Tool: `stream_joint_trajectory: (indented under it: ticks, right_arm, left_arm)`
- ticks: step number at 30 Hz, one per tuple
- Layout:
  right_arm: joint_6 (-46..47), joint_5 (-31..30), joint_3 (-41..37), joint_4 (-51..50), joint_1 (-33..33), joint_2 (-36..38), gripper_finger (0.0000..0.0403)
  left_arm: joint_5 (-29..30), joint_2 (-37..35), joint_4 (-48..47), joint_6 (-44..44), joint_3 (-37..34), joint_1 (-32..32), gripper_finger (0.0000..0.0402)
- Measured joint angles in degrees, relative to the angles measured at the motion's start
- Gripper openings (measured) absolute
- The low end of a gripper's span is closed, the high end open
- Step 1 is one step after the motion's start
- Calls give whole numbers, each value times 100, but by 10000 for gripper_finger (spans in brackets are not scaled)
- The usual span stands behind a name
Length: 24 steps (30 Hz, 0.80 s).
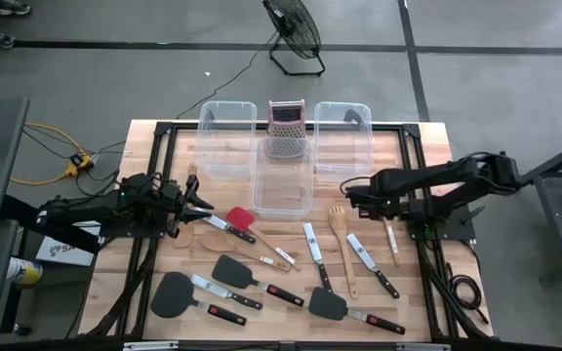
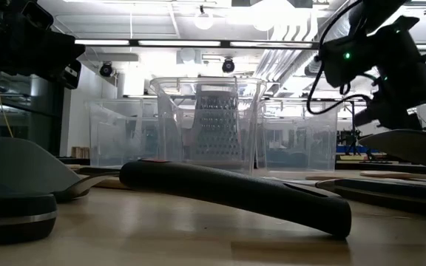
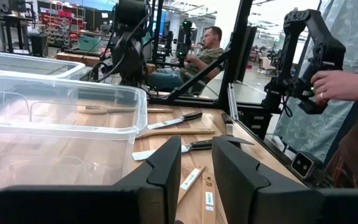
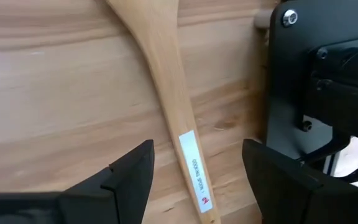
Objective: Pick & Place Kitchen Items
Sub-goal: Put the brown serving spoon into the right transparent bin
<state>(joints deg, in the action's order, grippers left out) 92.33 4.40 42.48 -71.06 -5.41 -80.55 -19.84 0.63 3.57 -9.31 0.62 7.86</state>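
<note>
Pale wooden spoon [image 4: 166, 81], white label

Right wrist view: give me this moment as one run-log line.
right hand: open, above wooden utensil handle, not gripping | left hand: holds nothing, beside clear bin | wooden utensil flat on table

Beneath the right gripper [image 4: 194, 180], a wooden utensil [image 4: 166, 81] runs out of frame, its head cut off and its label print small.
</note>
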Motion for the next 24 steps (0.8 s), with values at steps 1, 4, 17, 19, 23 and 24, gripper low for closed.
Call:
stream_joint_trajectory:
  ticks: [1,4,17,19,23,24]
  right_arm:
    - [-1,-2,0,14,0,-82,236]
    - [-24,20,0,136,-2,-313,236]
    - [-323,315,-429,1116,-6,-953,236]
    - [-367,326,-509,1221,-7,-932,236]
    - [-642,252,-525,1220,-24,-923,236]
    - [-755,249,-527,1224,-45,-925,236]
  left_arm:
    - [0,0,0,1,0,1,90]
    - [0,1,0,1,0,0,90]
    - [-1,0,0,0,0,1,90]
    - [-1,1,0,-1,0,0,90]
    - [-1,-1,0,0,0,1,90]
    - [-2,0,-1,0,0,0,90]
